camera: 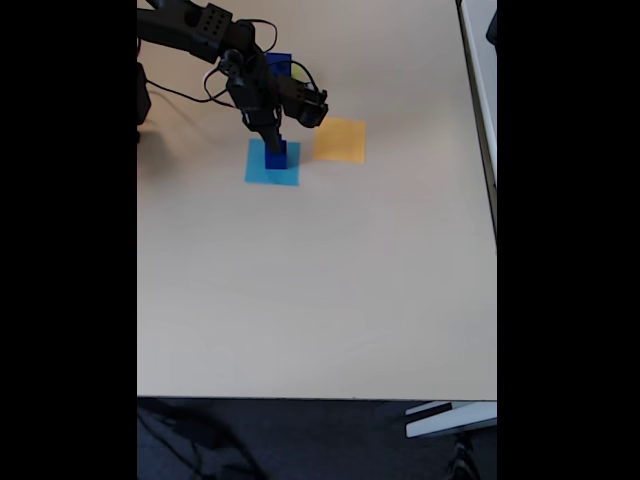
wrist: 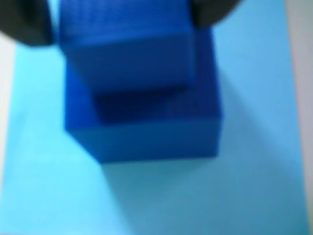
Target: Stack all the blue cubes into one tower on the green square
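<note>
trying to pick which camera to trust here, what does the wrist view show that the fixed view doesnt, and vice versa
Wrist view: up close, a smaller blue cube sits above a larger blue cube, dark fingertips at its sides.

Fixed view: the arm, the table, an orange-yellow square, and another blue cube behind the arm.

Both: the cubes on the light-blue square.

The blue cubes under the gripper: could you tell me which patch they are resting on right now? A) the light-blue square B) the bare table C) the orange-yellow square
A: in the wrist view the blue cubes sit one on the other on the light-blue square, and the fixed view shows the gripper over that same patch, with the orange-yellow square lying apart to its right.
</note>
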Available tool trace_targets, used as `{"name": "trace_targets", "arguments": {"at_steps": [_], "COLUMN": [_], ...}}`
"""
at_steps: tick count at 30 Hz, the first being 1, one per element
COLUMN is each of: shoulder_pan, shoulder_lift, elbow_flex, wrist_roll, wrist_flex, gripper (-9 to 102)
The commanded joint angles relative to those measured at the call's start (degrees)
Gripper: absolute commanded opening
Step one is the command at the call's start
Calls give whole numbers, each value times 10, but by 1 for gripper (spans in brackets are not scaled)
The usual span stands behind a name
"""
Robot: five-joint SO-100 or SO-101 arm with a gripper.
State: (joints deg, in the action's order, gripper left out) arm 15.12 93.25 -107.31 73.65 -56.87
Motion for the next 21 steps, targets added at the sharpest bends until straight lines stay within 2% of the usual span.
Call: {"name": "trace_targets", "arguments": {"at_steps": [1,11,21], "shoulder_pan": [5,6,-4], "shoulder_lift": [15,18,-45], "elbow_flex": [3,19,223], "wrist_roll": [-4,-11,4], "wrist_flex": [10,2,-120], "gripper": [6,0,1]}}
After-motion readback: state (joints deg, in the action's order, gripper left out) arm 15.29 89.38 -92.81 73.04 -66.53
